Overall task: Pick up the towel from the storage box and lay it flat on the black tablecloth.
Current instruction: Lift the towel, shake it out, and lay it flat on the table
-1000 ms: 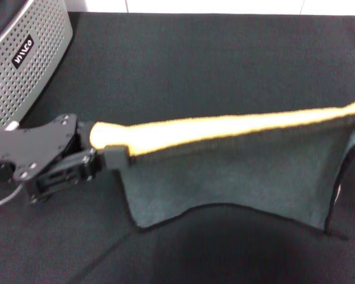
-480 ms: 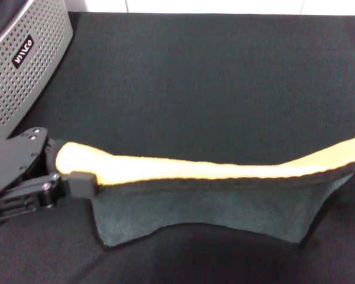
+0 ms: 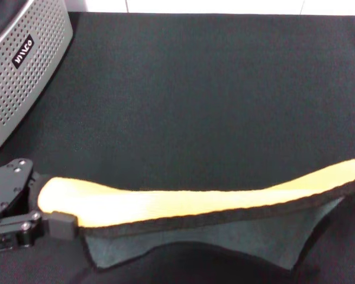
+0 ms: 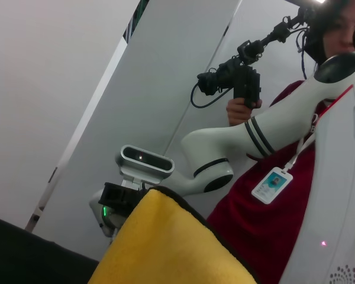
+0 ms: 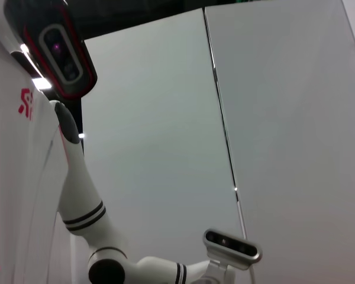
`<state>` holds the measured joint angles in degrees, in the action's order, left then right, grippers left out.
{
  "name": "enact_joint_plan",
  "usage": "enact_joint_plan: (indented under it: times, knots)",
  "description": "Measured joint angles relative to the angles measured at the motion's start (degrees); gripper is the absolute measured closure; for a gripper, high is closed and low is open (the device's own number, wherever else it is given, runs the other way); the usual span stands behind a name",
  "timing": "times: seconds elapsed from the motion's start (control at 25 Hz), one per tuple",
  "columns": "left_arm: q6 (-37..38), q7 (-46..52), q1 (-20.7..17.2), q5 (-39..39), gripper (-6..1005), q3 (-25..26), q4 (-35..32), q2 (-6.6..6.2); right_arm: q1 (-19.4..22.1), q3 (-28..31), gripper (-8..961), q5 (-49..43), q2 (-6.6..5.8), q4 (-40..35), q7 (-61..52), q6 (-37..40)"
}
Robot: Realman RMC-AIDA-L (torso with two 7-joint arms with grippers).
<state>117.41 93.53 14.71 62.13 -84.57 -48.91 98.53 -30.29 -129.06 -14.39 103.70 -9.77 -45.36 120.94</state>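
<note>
Since a second ago the left gripper (image 3: 53, 222) and the towel (image 3: 189, 204) have drawn back toward the robot, away from the storage box (image 3: 23, 65), and the hanging grey-green face shows less. The towel is out of the box and held stretched above the black tablecloth (image 3: 213, 94), near its front edge. The left gripper's fingers are pinched on the towel's left corner. The right end runs out of the head view, but the right gripper is seen in the left wrist view, gripping the towel there. This looks like the spreading step: the next move likely calls for lowering the cloth evenly, so it lands without folds. Its long axis runs left to right, rising slightly to the right, yellow face upward
</note>
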Motion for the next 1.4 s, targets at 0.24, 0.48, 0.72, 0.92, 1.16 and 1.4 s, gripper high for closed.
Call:
enact_joint_plan:
  times: [0.24, 0.48, 0.72, 0.92, 1.16, 1.4]
  knots:
    - [0.01, 0.09, -0.52, 0.09, 968, -1.45, -0.40, -0.80, 0.58, 0.25, 945, -2.15, -0.16, 0.31, 0.13, -0.13]
    - [0.01, 0.03, 0.01, 0.85, 968, -2.13, -0.10, -1.71, 1.27, -0.09, 944, -3.59, 0.37, 1.10, 0.78, -0.56]
    - [-0.01, 0.62, 0.62, 1.09, 968, -2.33, -0.32, -2.22, 1.99, 0.23, 944, -3.72, 0.71, 1.60, 1.14, 0.26]
    - [0.02, 1.17, 0.85, 0.10, 968, -3.56, -1.16, -2.79, 2.04, 0.36, 944, -3.31, 0.20, 1.44, 0.96, 2.02]
    - [0.02, 1.22, 0.92, -0.29, 968, -3.58, -1.77, -2.87, 2.01, 0.44, 943, -3.15, -1.13, -0.97, 0.75, 2.17]
    - [0.01, 1.24, 0.89, -1.07, 968, -3.69, -1.81, -3.31, 2.47, 0.46, 943, -3.12, -2.42, -4.03, -0.04, 2.26]
